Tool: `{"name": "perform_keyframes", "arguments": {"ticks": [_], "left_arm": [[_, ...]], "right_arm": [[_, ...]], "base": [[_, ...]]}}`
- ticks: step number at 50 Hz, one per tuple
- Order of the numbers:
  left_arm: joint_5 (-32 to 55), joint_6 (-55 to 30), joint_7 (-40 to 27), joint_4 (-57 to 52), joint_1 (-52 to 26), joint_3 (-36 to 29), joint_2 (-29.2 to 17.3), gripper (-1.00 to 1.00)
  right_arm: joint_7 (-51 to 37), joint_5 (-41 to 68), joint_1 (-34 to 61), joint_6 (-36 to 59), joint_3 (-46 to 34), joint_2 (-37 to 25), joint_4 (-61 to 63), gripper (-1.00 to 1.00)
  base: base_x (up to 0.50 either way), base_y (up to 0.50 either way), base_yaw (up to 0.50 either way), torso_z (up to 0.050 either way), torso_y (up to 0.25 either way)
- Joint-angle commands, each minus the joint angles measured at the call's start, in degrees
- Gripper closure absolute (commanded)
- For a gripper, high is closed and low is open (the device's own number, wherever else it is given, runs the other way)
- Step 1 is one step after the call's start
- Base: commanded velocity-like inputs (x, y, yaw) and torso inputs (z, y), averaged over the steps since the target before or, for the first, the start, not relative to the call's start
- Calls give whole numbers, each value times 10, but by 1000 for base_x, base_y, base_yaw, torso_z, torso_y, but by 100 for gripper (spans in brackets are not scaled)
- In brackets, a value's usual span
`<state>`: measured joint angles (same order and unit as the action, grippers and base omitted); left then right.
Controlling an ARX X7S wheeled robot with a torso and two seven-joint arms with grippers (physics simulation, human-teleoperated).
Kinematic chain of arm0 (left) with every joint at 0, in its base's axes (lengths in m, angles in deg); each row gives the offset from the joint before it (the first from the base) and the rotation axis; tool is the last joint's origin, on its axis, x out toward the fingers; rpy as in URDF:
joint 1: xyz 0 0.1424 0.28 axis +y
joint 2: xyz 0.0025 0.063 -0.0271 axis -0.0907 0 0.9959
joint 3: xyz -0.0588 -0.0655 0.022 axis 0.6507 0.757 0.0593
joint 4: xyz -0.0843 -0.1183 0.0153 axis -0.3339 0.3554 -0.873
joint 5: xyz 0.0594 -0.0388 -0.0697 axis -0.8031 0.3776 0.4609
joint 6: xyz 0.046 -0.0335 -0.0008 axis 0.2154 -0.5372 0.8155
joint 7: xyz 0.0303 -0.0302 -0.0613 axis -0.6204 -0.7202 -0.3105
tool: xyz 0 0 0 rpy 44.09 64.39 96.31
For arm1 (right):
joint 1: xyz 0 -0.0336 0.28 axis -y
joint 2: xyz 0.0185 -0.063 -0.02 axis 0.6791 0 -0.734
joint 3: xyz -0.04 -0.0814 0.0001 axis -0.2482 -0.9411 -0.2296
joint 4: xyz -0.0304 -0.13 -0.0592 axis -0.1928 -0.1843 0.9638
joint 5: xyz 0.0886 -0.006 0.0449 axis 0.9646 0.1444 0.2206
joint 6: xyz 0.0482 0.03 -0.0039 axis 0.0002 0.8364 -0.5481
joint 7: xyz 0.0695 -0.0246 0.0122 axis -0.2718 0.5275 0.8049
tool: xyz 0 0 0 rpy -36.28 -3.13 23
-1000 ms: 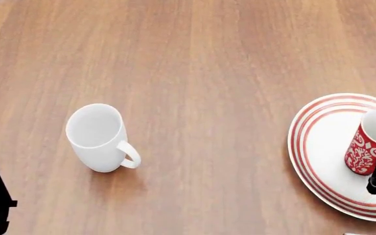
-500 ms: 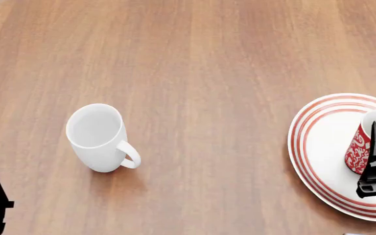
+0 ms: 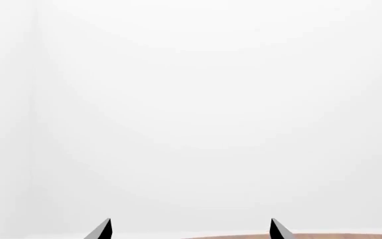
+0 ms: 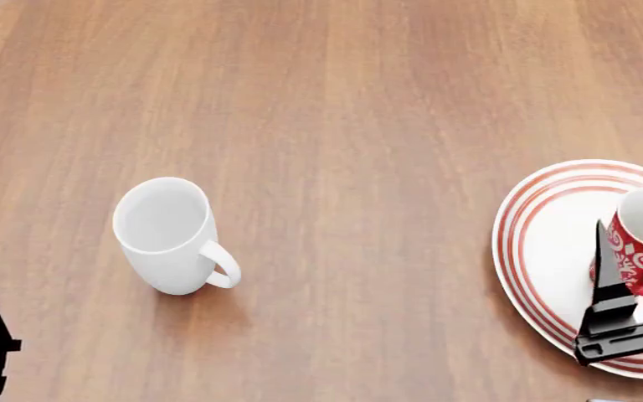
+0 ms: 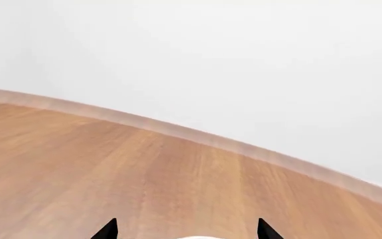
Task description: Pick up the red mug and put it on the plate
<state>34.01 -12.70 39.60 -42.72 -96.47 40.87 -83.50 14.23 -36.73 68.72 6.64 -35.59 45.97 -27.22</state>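
Wood-grain bench (image 4: 333, 126) beneath a plain pale wall. Red mug (image 4: 640, 239) stands upright on the plate (image 4: 539, 243), apparently empty, its handle towards the right; the placing step looks complete. Right gripper (image 5: 185, 231) has its fingers (image 4: 603, 255) spread wide, one beside the mug, holding nothing, presumably to free the mug. White mug (image 4: 165, 234) stands well apart, empty. Left gripper (image 3: 189, 230) sits aside, fingers wide.
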Motion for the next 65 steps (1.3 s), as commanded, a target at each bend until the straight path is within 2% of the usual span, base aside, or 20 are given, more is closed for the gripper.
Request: {"name": "perform_keyframes", "arguments": {"ticks": [1, 7, 31, 65], "left_arm": [[-4, 2, 0, 5, -4, -7, 2, -100], [-20, 13, 2, 18, -5, -22, 10, -100], [-92, 92, -8, 24, 81, -53, 9, -100], [-112, 104, -18, 12, 103, -61, 3, -100]], "right_arm": [[-2, -2, -31, 7, -3, 3, 52, -100], [-5, -5, -51, 5, -2, 6, 78, -100], [-14, -12, -116, -26, -2, 27, 120, -100], [-3, 6, -187, -53, 5, 34, 185, -100]], "base": [[0, 0, 0, 0, 0], [0, 0, 0, 0, 0], [0, 0, 0, 0, 0], [0, 0, 0, 0, 0]]}}
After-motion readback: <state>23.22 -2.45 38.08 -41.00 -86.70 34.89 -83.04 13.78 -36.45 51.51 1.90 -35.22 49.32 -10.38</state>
